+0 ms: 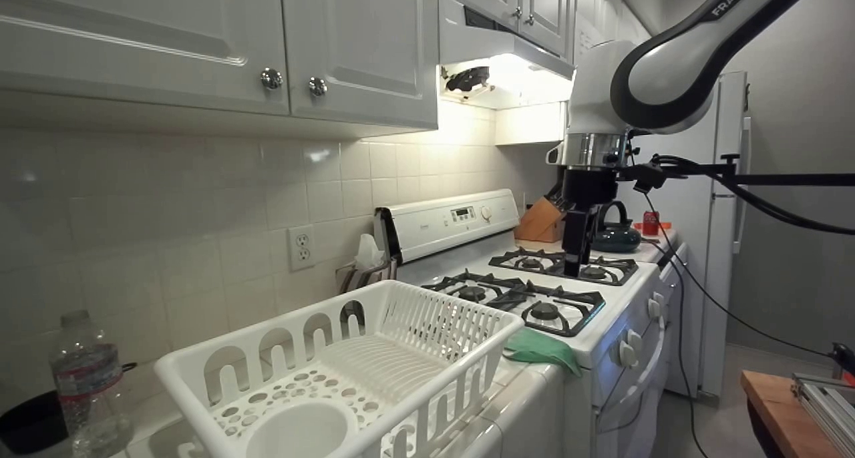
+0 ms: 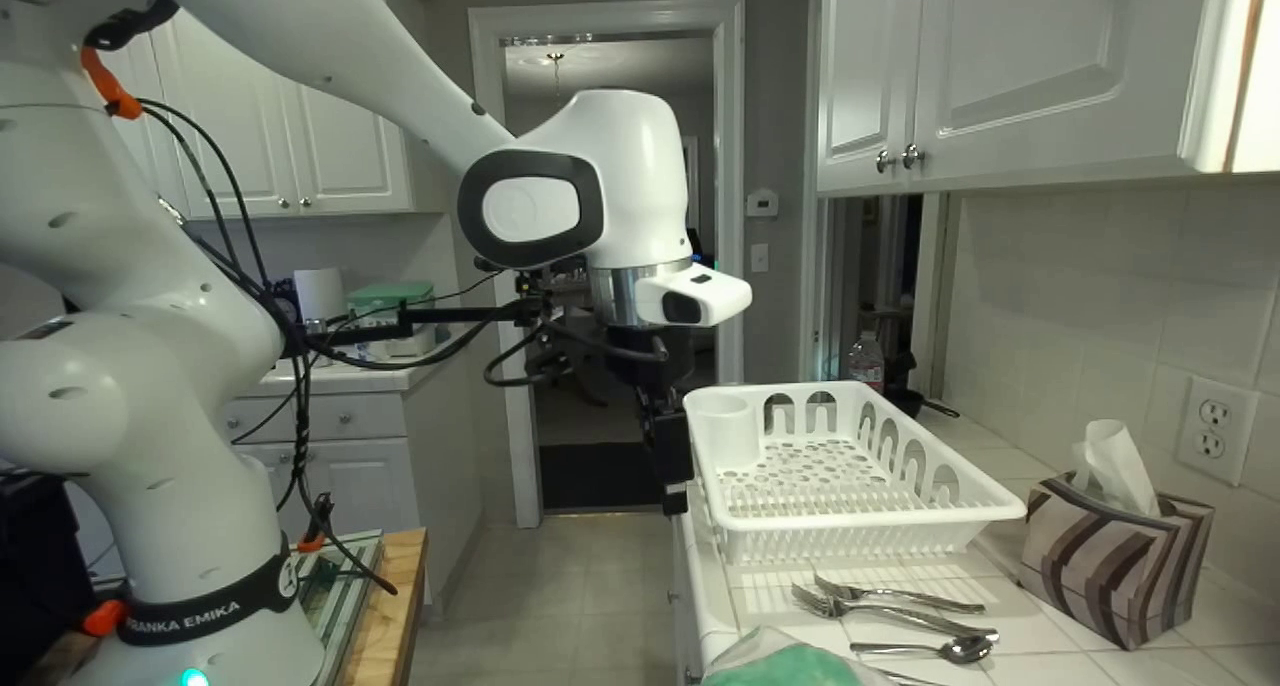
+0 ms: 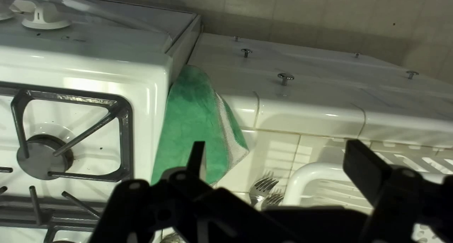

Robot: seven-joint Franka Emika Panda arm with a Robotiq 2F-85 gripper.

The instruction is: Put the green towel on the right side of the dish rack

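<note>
Claw (image 3: 276, 156) spread, empty. Towel (image 3: 191, 126) below claw to one side, rack (image 3: 317, 170) to other: descending off-centre could knock rack or miss towel.

you see the green towel (image 2: 783, 666) cut off by the bottom edge in an exterior view; in the wrist view your fingers (image 3: 366, 172) hide part of the dish rack (image 3: 324, 169); the bottle label (image 1: 87, 371) looks blurred
</note>
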